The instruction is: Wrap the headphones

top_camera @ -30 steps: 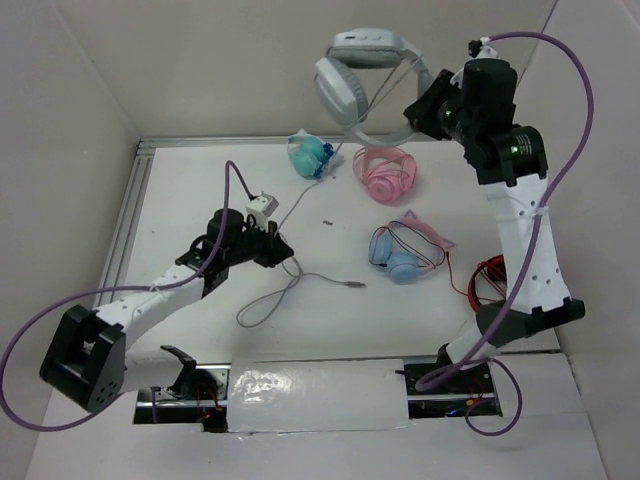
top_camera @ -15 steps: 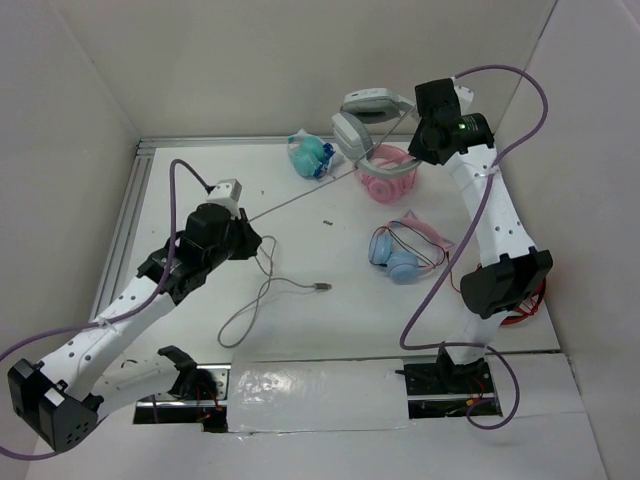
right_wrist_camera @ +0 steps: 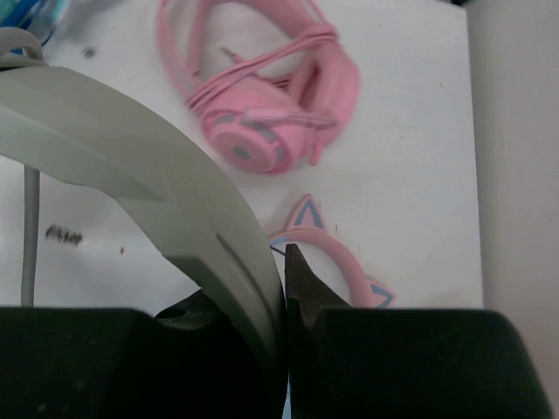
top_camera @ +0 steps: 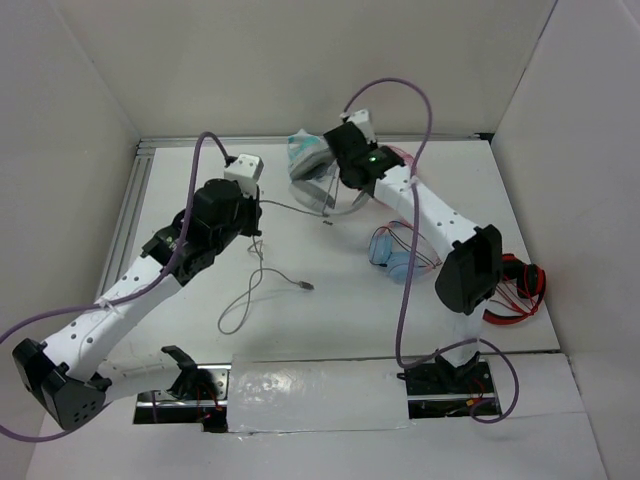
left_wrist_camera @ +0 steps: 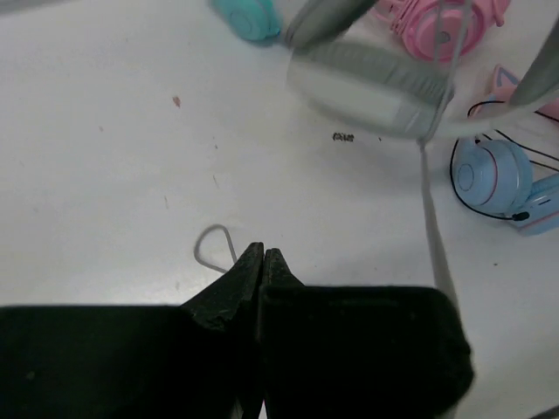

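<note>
The grey-white headphones (top_camera: 318, 188) hang low over the back middle of the table in my right gripper (top_camera: 338, 168). In the right wrist view the jaws (right_wrist_camera: 284, 262) are shut on the wide grey headband (right_wrist_camera: 131, 157). The thin grey cable (top_camera: 285, 207) runs from the headphones to my left gripper (top_camera: 252, 218), then drops in a loose loop (top_camera: 240, 305) to its plug (top_camera: 303, 286). In the left wrist view the jaws (left_wrist_camera: 262, 255) are shut, with a small cable loop (left_wrist_camera: 214, 244) at their tips and the blurred headphones (left_wrist_camera: 367, 83) beyond.
An all-pink pair (right_wrist_camera: 262, 113) lies behind the right arm at the back. A blue-cupped pair with a pink band (top_camera: 395, 255) lies right of centre. A teal object (top_camera: 305, 150) sits at the back. Red cables (top_camera: 515, 290) lie at the right edge. A small dark speck (top_camera: 327, 221) is mid-table.
My right arm swung down and to the left, bringing the headphones from high at the back to low over the table. My left gripper moved back and up with the cable.
</note>
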`<state>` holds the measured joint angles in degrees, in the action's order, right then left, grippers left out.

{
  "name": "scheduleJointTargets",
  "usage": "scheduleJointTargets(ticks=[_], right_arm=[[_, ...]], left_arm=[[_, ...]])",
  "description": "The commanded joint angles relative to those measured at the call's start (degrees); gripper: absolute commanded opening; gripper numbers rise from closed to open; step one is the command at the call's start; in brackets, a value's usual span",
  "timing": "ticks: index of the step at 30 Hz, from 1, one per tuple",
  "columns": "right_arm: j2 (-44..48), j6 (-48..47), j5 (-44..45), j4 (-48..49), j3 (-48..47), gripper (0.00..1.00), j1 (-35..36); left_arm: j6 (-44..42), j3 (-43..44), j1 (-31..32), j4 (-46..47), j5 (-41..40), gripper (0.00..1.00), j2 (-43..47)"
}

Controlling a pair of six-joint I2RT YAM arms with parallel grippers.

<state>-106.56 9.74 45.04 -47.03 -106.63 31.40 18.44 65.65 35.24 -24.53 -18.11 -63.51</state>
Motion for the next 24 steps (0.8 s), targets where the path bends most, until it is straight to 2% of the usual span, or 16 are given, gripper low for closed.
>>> scheduleJointTargets(ticks=[1,2,4,6,7,9,14,18,19,21,22,23,24], right_arm=[[2.57,-15.87,4.13,12.91,4.40,0.00,3.40],[3.81,-18.41,1.57,17.10,9.37,0.00,5.06],[9.07,-25.53,-10.36,20.03,14.06,0.00,6.56],[13.12,-33.27,-19.50,20.31,21.44,0.00,8.94],[17.14,-35.47,-28.16,19.00,23.46,0.00,9.90],[20.33,-38.81,-34.99,17.06,27.52,0.00,12.36],[25.69,-39.36,-51.67,8.89,27.35,0.00,13.07],[30.53,-33.57,-54.08,12.48,28.50,0.00,12.73],[31.41,-31.03,-55.31,12.83,27.89,0.00,11.94],[33.86,-26.81,-56.89,14.67,27.01,0.00,11.32],[34.31,-22.09,-56.90,14.94,25.17,0.00,11.06],[34.84,-19.61,-56.64,15.12,24.28,0.00,11.05],[34.67,-18.02,-57.42,13.55,22.71,0.00,10.97]], left_arm=[[-10.69,5.01,0.26,8.00,0.96,0.00,-0.21],[-13.57,5.19,0.26,9.14,2.19,0.00,-0.56],[-17.01,4.67,0.09,13.62,2.20,0.00,-1.79],[-25.18,3.61,0.09,19.31,2.46,0.00,-3.11],[-26.86,3.18,0.00,20.91,2.99,0.00,-3.55],[-28.89,3.70,-0.61,21.72,5.52,0.00,-5.39],[-28.29,4.84,-5.17,22.95,8.87,0.00,-9.00],[-24.33,2.65,-7.64,22.69,12.65,0.00,-10.15],[-23.02,1.77,-7.91,22.95,15.62,0.00,-10.06],[-21.69,-1.48,-8.70,24.00,18.71,0.18,-9.36],[-21.17,-3.66,-8.96,25.83,23.07,0.27,-9.09],[-20.81,-4.99,-8.96,26.98,25.55,0.45,-8.57],[-20.03,-6.22,-8.97,28.30,28.36,0.53,-8.30]])
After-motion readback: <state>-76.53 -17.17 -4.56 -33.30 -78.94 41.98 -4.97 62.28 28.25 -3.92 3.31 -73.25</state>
